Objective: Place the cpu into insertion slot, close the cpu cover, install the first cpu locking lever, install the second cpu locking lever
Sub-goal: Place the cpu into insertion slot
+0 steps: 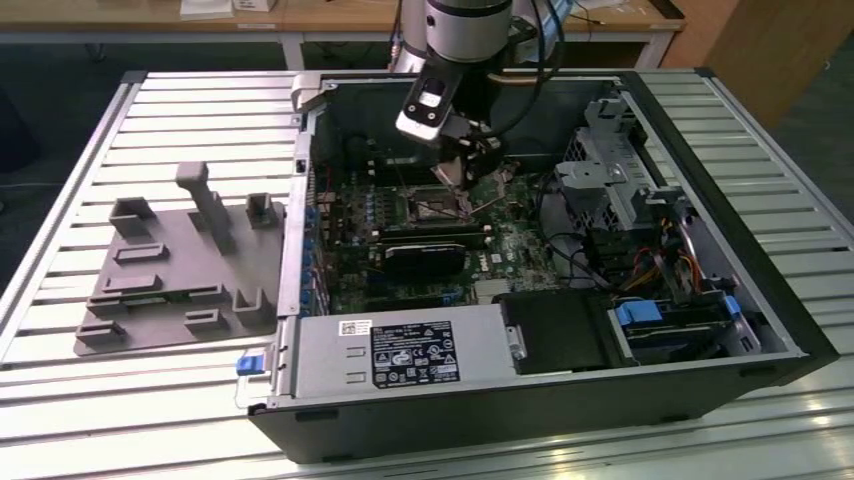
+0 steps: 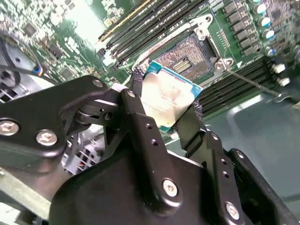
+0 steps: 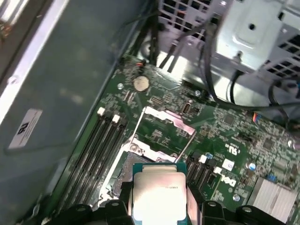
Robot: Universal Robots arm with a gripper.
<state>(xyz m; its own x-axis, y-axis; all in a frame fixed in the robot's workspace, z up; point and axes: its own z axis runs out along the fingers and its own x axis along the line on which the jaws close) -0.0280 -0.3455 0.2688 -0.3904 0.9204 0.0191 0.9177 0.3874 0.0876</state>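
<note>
The gripper (image 2: 166,101) is clamped on the cpu (image 2: 171,96), held clear above the insertion slot (image 2: 187,58), which lies at six o'clock of it in the exterior view. The cpu cover (image 3: 168,119) lies open. Nothing is seated or locked yet.

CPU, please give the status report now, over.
Gripper shut on the cpu. Held above the insertion slot, not seated. The cpu cover stands open. Nothing seen in between.
</note>
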